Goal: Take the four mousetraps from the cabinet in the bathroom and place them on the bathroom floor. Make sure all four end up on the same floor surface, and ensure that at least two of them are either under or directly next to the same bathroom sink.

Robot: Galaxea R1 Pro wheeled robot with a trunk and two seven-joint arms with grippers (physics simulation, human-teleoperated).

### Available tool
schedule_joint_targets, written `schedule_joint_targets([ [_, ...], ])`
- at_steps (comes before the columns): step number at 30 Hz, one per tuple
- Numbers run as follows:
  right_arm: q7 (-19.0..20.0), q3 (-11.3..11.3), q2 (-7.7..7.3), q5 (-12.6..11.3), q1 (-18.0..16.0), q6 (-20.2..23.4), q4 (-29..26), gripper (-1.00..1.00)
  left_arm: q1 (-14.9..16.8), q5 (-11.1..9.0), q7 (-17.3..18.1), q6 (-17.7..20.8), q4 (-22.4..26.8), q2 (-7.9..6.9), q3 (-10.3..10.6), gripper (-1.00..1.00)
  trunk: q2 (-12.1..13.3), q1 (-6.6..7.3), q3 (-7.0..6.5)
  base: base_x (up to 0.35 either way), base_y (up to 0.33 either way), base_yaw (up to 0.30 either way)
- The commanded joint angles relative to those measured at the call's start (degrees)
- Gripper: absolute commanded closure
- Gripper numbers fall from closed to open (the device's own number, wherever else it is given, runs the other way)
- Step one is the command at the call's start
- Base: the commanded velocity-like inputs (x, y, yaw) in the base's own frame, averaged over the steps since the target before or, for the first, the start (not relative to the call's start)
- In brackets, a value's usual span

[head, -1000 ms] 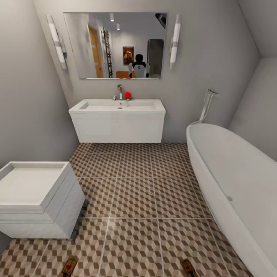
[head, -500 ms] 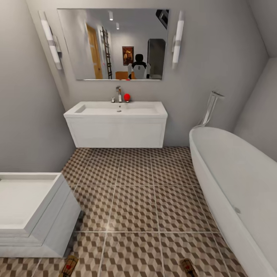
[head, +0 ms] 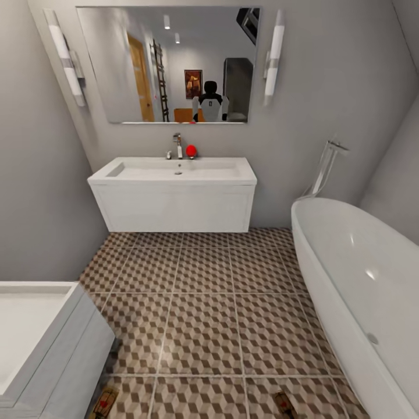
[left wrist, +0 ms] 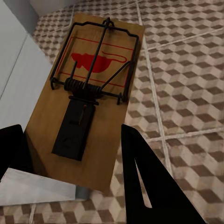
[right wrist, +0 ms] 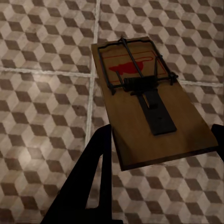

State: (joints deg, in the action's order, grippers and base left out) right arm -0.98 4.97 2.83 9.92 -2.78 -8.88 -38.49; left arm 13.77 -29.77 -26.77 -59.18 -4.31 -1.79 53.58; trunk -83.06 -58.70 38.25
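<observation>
We carry a mousetrap [left wrist: 91,98] clenched in our left gripper [left wrist: 74,154] and, it seems, another mousetrap [right wrist: 149,100] in our right gripper [right wrist: 161,144]. Ahead, the bathroom sink [head: 174,170] hangs over the bathroom floor [head: 203,291].

Found no readable words, brands or numbers anywhere, only a red mouse-shaped print (a picture, not lettering) on each held mousetrap [left wrist: 91,88] [right wrist: 149,98], and nothing legible on the mirror [head: 169,64].
</observation>
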Motion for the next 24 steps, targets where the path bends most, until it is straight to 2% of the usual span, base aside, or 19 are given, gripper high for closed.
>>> schedule_joint_targets([
  [1,0.0,0.2,0.07,0.5,0.0,-0.2,0.0,1.0,0.0,0.0,-0.7,-0.1,-0.1,0.03,0.5,1.0,0.0,-0.03,0.05,0.322,0.0,0.0],
  [24,0.0,0.2,0.07,0.5,0.0,-0.2,0.0,1.0,0.0,0.0,-0.7,-0.1,-0.1,0.03,0.5,1.0,0.0,-0.03,0.05,0.322,-0.065,0.0],
])
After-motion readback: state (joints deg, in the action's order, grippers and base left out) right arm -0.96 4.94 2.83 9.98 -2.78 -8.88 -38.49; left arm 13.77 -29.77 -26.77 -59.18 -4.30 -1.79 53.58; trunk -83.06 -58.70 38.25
